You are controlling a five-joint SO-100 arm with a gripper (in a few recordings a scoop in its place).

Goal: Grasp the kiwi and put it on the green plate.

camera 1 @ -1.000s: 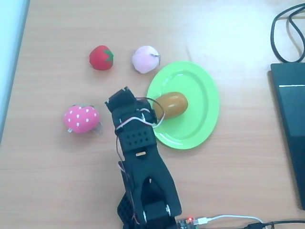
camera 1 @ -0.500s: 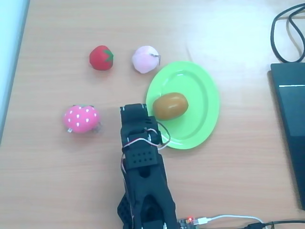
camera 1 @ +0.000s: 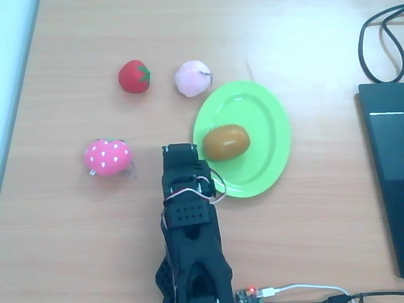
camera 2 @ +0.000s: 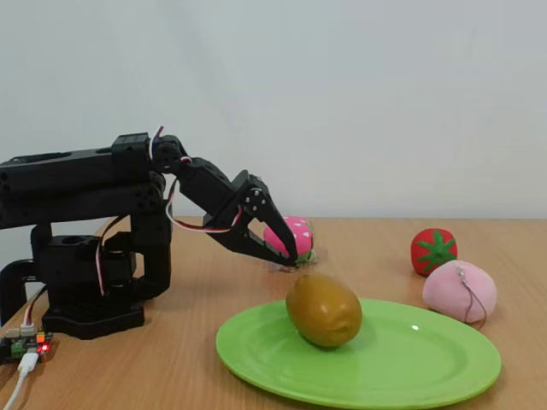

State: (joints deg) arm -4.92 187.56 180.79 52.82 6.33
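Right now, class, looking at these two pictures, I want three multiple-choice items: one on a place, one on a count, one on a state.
1. Where is the kiwi?
A. on the bare table
B. on the green plate
C. in the gripper

2. How many strawberries are on the table?
A. one
B. two
C. four

3. What is the gripper holding?
A. nothing
B. the peach
C. the kiwi

Answers:
1 B: both views show the kiwi resting inside the plate's rim.
2 B: a red strawberry and a pink strawberry lie left of the plate in the overhead view.
3 A: the fixed view shows its fingers clear of every fruit.
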